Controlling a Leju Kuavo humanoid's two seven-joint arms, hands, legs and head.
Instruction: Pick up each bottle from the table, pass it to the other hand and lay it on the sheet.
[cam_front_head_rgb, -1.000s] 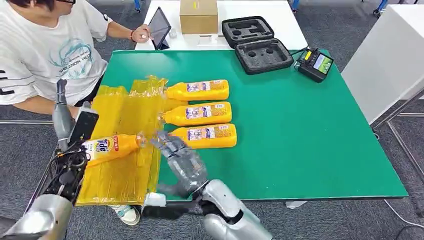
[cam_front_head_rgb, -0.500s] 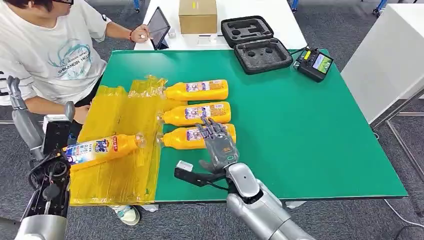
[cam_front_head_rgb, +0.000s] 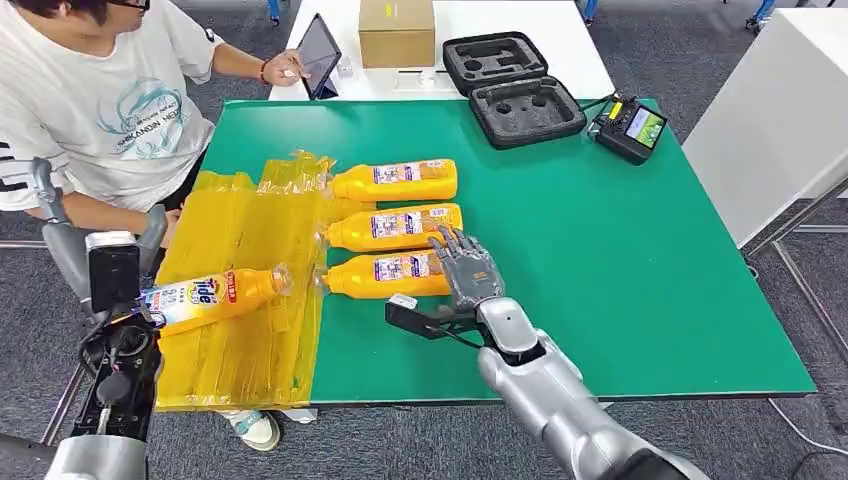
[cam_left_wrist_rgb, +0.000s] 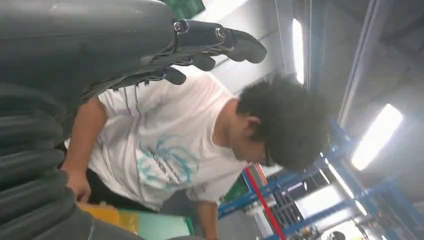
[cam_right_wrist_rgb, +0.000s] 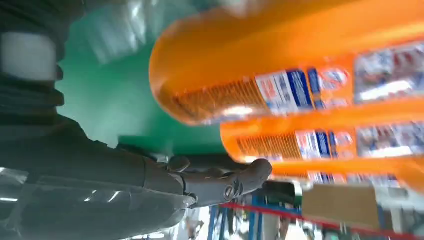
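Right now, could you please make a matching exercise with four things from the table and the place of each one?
Things:
1. Tide bottle
2. cardboard box
3. black foam case
4. right hand

Places:
A. lying on the yellow sheet
B. open at the far edge of the green table
C. on the white table beyond
D. at the nearest bottle's base

Pairs: 1-A, 2-C, 3-B, 4-D

R hand (cam_front_head_rgb: 466, 268) open over nearest bottle (cam_front_head_rgb: 392, 274); another bottle (cam_front_head_rgb: 208, 293) on sheet (cam_front_head_rgb: 240, 230).
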